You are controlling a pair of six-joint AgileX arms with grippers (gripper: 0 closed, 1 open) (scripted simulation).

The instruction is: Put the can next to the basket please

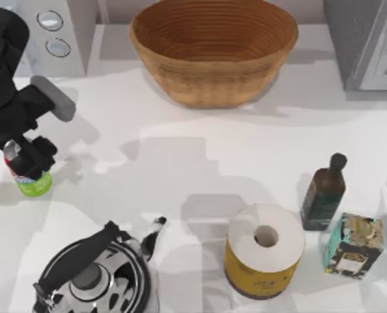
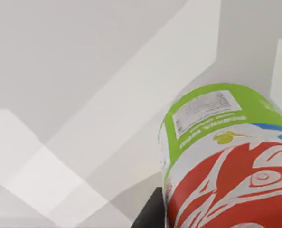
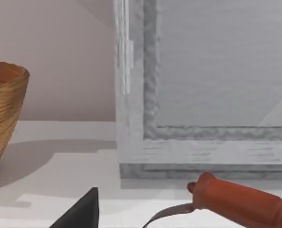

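Red-and-green can [image 1: 29, 179] is sitting clamped in the left gripper [image 1: 28, 164] at the table's left edge (kettle [image 1: 97, 274] nearby); wicker basket [image 1: 213, 49] is standing well apart.

A rendered kitchen counter is suggested: a white worktop [image 1: 200, 163] carries a kettle [image 1: 96, 277] below the left pincer [image 1: 27, 160], a wicker basket [image 1: 213, 49] far across from it, a dark bottle [image 1: 324, 192], a paper roll [image 1: 265, 251] and a small carton [image 1: 353, 244]; an appliance with two dials [image 1: 53, 32] is seen behind the pincer
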